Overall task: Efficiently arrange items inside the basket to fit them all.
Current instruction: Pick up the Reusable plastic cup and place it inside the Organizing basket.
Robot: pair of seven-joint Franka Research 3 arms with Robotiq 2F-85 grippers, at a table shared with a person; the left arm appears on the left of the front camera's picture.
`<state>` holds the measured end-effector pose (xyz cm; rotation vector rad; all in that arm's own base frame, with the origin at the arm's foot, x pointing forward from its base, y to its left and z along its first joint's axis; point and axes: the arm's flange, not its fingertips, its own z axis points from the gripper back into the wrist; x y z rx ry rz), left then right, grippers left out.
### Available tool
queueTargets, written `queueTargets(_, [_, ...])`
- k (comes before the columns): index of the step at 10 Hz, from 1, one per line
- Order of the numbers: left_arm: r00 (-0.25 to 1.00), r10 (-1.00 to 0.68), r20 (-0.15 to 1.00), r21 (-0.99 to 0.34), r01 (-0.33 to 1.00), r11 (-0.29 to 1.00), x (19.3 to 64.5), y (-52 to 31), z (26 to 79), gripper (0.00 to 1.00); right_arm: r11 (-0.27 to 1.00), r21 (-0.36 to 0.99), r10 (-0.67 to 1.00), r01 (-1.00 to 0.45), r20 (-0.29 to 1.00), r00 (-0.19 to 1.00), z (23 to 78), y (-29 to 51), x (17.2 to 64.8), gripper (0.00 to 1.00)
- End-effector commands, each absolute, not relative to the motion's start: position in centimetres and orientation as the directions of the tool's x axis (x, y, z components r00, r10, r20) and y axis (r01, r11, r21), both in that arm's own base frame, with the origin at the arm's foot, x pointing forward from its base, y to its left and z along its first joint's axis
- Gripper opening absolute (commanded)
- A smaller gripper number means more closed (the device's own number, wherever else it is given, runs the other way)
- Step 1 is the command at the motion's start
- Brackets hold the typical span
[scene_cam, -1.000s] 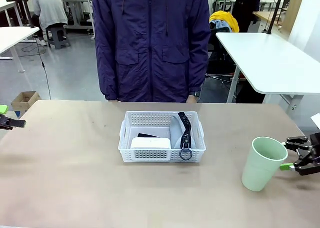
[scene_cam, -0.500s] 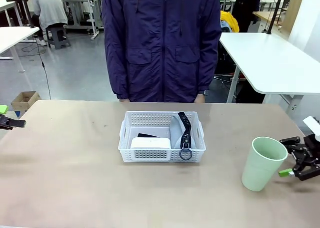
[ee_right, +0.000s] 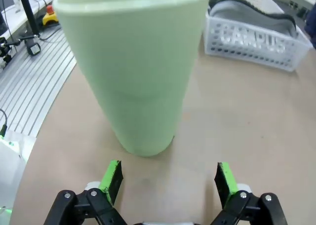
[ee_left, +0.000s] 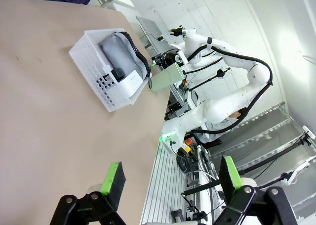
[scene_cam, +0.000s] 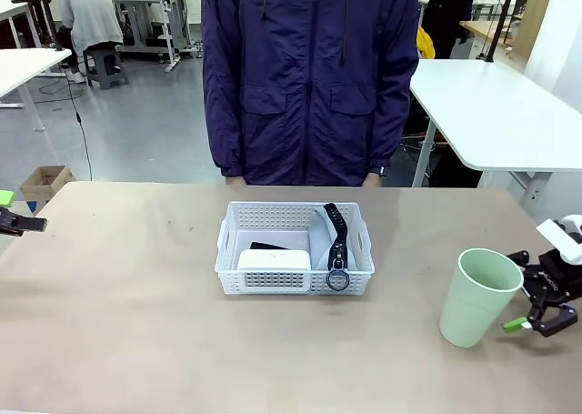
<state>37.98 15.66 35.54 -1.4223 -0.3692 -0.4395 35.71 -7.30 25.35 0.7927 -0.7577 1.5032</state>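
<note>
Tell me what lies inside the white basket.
Inside the basket: a white box at the near left, a grey soft case at the right, its black strap over the near wall. A black item behind the box is mostly covered.

Bright, even indoor light; wrist views distorted.

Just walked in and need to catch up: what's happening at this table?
The right gripper is open, facing the upright pale green cup without touching it. The white basket holds the grey soft case and white box. The left gripper hangs open at the left edge of the table. A person stands opposite.
</note>
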Motion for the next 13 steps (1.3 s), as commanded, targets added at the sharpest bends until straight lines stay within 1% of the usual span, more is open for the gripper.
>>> queueTargets(1, [0.868, -0.074, 0.491, -0.863, 0.496, 0.098, 37.8, 15.4, 35.7, 1.00, -0.095, -0.089, 0.533, -0.991, 0.837, -0.126, 22.5, -7.2, 34.6, 1.00])
queueTargets(9, [0.868, -0.074, 0.491, -0.863, 0.496, 0.098, 37.8, 15.4, 35.7, 1.00, -0.222, -0.043, 0.575, -0.974, 0.801, -0.166, 20.4, -4.3, 33.9, 1.00])
queueTargets(13, [0.868, -0.074, 0.491, -0.863, 0.496, 0.098, 37.8, 15.4, 35.7, 1.00, -0.304, -0.017, 0.532, -0.952, 0.826, -0.185, 20.0, -3.6, 33.6, 1.00])
